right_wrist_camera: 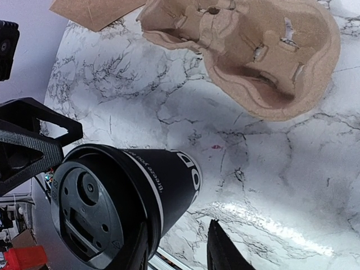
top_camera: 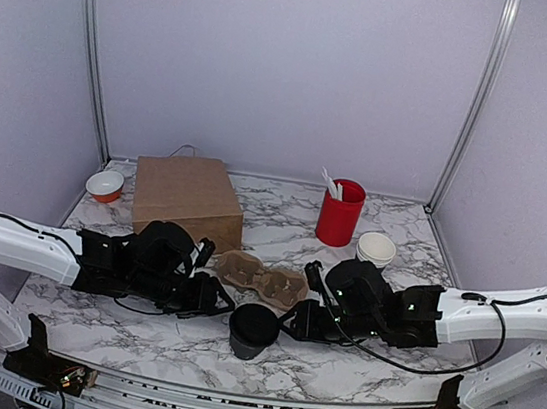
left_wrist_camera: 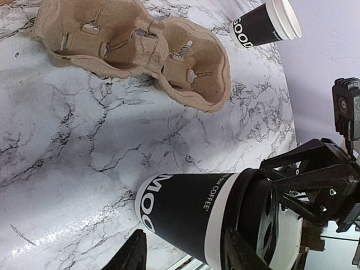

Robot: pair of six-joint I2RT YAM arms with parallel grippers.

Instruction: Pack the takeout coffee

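Top external: cardboard tray lies just behind takeout coffee.

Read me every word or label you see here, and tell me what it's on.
"MOO", wrapping out of sight: lidded black cup.
"COFFEE", small print: same cup; rest of that line too blurred.
"GOOD": white-rimmed black cup farther back.
Nothing else legible.

One lidded coffee cup, one cardboard carrier, one brown paper bag, one red cup, white utensils in it too small to count, one stack of lidless cups, one orange bowl.
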